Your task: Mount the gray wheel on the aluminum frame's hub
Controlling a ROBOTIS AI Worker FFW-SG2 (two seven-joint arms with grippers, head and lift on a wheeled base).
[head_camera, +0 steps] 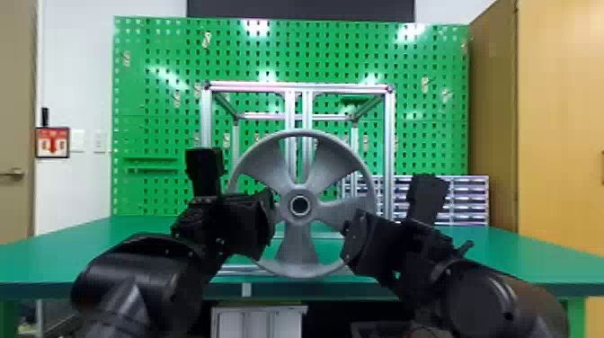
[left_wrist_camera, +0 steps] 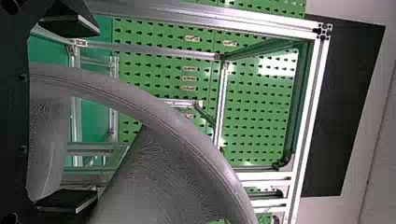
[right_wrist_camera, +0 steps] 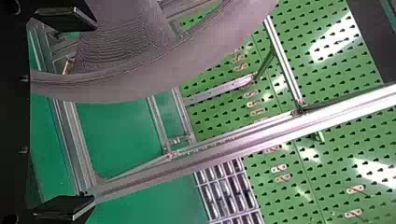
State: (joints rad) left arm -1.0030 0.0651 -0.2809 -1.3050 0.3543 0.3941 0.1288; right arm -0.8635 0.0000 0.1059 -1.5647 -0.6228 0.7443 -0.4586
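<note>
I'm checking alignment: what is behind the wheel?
Through openings in the wheel: two upright bars of the frame, the pegboard and the table. Center and spokes cover what lies directly behind them; the part of the frame behind the hub cannot be made out.

Gray wheel, green dark-holed pegboard

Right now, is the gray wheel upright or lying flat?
Upright: the wheel shows its round face in the head view, in front of the frame.
</note>
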